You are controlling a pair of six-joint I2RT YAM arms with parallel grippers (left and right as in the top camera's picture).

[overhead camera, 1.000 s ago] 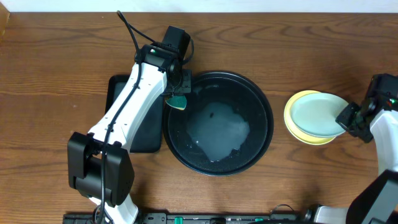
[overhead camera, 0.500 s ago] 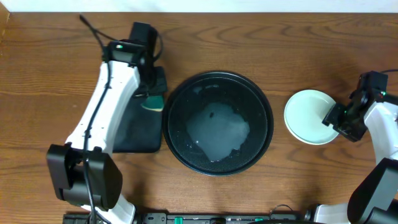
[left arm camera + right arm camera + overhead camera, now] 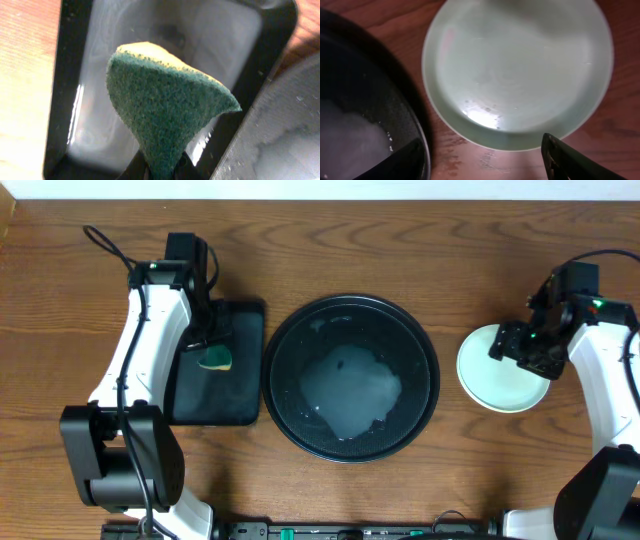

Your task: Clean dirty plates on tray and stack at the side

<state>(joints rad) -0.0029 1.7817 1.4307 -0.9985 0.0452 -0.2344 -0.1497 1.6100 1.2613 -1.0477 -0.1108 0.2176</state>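
Since a second ago both arms have swung to the left: my left gripper [image 3: 207, 340] has carried the green sponge [image 3: 165, 115] off the round tray [image 3: 425, 360] and over the rectangular tray [image 3: 225, 402], and my right gripper [image 3: 520, 348] has released the plates [image 3: 495, 385].

- Left: clamped on the sponge, which hangs folded above the rectangular tray, not yet set down.
- Right: fingers spread wide above the stack, holding nothing.
- Plates: stacked on the table right of the round tray, apart from it. Only the mint top plate shows; the yellow rim seen earlier is now covered, so the count is probably three, unconfirmed.
- Round tray: no plates, just foamy water [image 3: 350, 390].

Judgement: washing and stacking look finished; parking the sponge and withdrawing remain. Nothing blocks either arm.
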